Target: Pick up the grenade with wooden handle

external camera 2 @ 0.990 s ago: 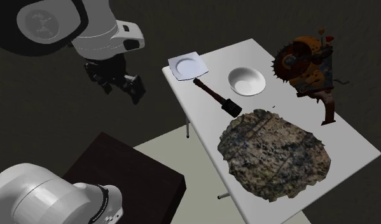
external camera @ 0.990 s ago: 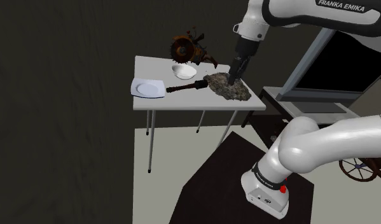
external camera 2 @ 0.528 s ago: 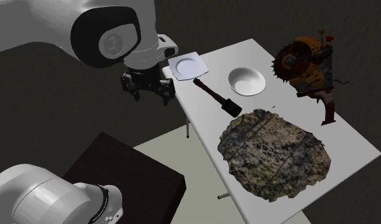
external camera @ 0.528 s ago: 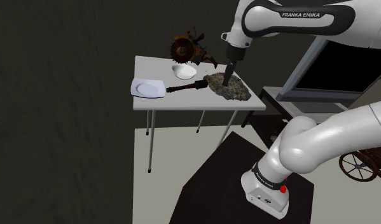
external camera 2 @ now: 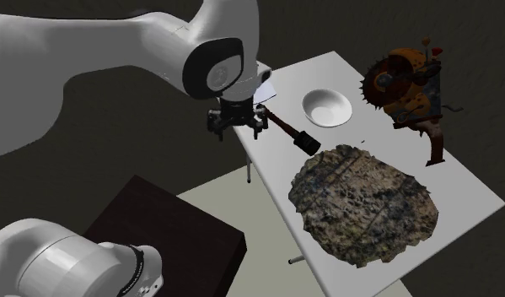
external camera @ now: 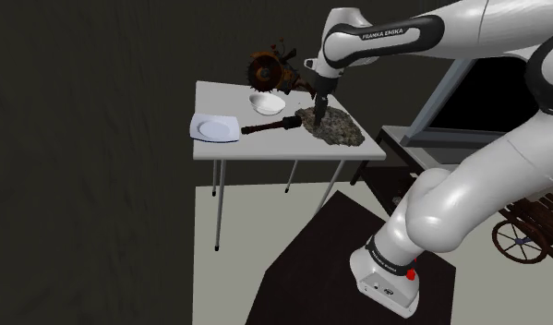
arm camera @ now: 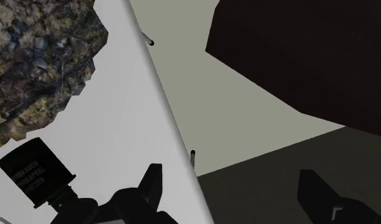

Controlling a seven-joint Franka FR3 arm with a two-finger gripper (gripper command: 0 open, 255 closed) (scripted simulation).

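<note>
While we are hovering over the edge of the white table point(external camera 2: 461, 181), our gripper point(external camera 2: 236, 131) is hanging open, fingers spread wide and clasping nothing. Through the wrist view we are seeing one finger over the tabletop and the other out over the floor, so we are straddling the rim rather than the target. The stick grenade point(external camera 2: 286, 128) is lying flat on the table just beside us, off to the tabletop side, beyond the finger that is over the table. Its black head point(arm camera: 35, 170) is showing next to the mottled rock slab point(arm camera: 36, 57). In the second exterior view its long axis is running diagonally, with the dark handle end pointing toward the white plate point(external camera: 215, 127) and the head close against the slab, and the white bowl point(external camera 2: 326, 107) is sitting further in. We are judging that the coming move is calling for a sideways shift inward over the handle, with the fingers set across that axis, not along it, before dropping.
</note>
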